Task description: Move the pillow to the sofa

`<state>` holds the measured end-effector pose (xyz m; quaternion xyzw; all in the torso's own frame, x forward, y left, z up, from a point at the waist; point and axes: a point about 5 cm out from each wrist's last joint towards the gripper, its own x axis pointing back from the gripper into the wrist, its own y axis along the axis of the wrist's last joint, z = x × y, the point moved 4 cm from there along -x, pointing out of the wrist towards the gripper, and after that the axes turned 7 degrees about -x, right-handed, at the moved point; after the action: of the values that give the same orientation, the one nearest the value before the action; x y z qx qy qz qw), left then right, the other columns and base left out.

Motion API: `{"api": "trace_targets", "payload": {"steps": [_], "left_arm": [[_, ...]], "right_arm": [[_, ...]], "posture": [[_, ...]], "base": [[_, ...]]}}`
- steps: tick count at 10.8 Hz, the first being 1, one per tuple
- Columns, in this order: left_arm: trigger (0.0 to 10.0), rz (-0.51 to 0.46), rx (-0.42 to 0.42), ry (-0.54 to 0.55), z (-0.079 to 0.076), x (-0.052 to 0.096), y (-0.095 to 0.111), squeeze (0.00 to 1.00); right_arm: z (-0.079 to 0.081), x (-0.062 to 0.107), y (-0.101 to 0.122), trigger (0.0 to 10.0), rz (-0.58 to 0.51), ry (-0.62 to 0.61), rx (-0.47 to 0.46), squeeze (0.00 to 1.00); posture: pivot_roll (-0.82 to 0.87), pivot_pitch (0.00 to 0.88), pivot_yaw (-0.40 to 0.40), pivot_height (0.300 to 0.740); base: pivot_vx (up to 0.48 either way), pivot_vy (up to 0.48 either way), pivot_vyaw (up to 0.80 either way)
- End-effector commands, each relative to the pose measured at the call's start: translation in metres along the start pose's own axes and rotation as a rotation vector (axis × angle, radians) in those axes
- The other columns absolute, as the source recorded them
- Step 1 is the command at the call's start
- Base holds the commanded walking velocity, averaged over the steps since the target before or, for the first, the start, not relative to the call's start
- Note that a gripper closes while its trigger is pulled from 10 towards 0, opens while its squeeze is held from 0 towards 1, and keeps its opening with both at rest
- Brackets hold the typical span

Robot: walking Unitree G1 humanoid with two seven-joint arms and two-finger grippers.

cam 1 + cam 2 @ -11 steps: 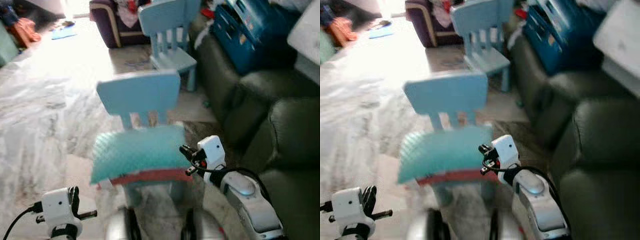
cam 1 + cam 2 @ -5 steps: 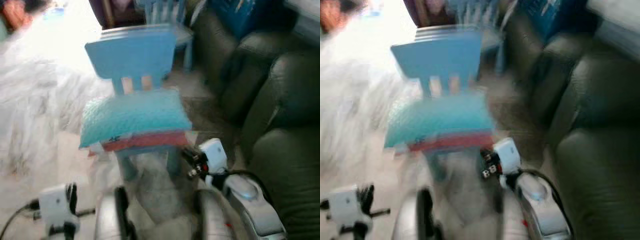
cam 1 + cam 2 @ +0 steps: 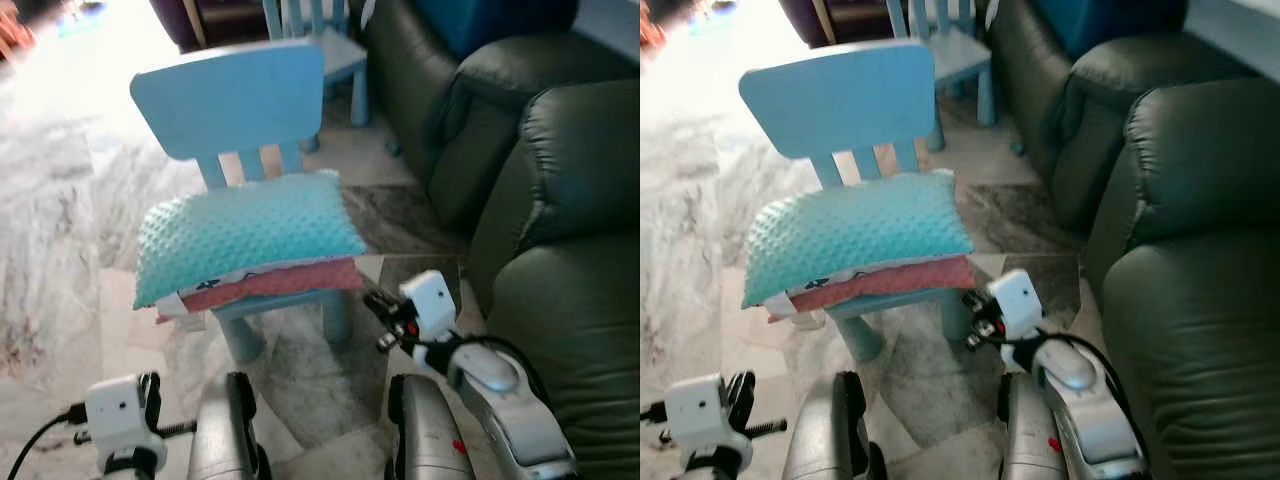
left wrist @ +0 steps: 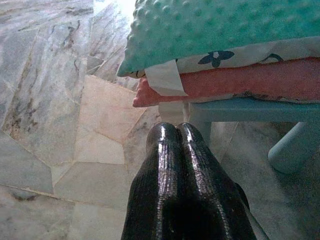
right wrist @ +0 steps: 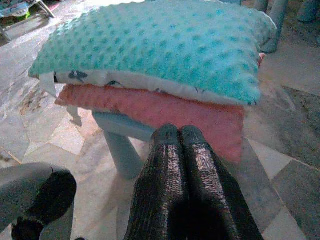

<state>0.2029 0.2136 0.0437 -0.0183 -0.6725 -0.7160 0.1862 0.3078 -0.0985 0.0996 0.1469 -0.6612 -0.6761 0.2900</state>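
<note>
Left eye view looks down on a pale, veined marble floor (image 3: 60,230) with a dark green leather sofa (image 3: 560,200) along the right. A small light-blue plastic chair (image 3: 230,100) carries the pillow (image 3: 245,230), dimpled turquoise fabric over a coral layer, overhanging the seat. The left gripper (image 4: 176,131) and right gripper (image 5: 179,132) are both clenched empty, held low before the chair.
</note>
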Motion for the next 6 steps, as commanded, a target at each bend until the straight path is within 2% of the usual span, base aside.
{"api": "trace_targets", "payload": {"steps": [1, 6], "left_arm": [[10.0, 0.027, -0.015, 0.016, 0.006, 0.003, -0.007, 0.0], [10.0, 0.016, -0.015, 0.033, 0.008, 0.0, -0.004, 0.0]], "right_arm": [[0.005, 0.0, -0.002, 10.0, 0.004, 0.019, -0.007, 0.0], [0.015, -0.008, 0.013, 10.0, -0.048, 0.061, 0.041, 0.0]], "posture": [[-0.14, 0.233, 0.057, 0.565], [-0.14, 0.229, 0.059, 0.565]], "base": [[0.0, 0.0, 0.0], [0.0, 0.0, 0.0]]}}
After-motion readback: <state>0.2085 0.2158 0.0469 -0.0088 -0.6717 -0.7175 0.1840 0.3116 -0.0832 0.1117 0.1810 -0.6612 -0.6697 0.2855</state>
